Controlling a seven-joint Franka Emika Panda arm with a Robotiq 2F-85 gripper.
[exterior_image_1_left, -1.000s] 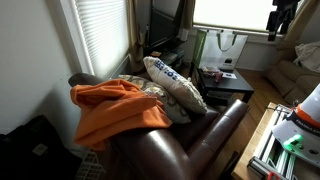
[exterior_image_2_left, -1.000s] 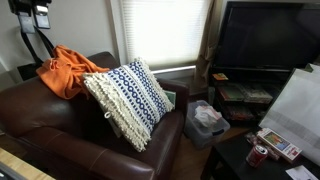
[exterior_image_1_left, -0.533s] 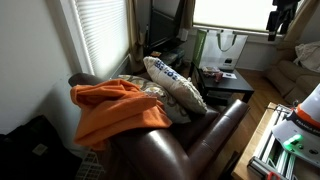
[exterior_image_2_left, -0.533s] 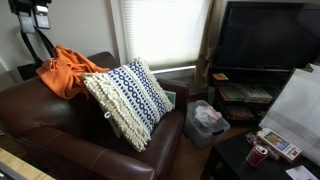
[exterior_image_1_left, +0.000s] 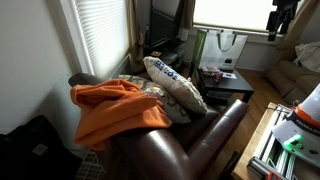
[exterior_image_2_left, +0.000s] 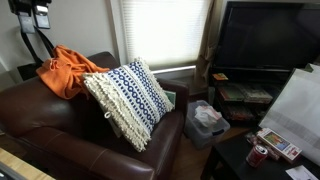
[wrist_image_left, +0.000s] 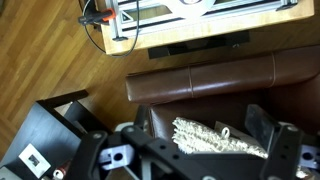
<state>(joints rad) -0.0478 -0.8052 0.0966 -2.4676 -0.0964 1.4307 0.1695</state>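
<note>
Brown leather sofa (wrist_image_left: 200, 78), patterned pillow (wrist_image_left: 215, 140) below end effector (wrist_image_left: 182, 152), jaws spread wide, empty

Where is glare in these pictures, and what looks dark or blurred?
In an exterior view the window is blown out white; in an exterior view the blinds glare and the sofa looks dark; in the wrist view the jaws are soft, the pillow sharper.

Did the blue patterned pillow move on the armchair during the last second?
No. The pillow leans at the same spot on the brown armchair as before.
</note>
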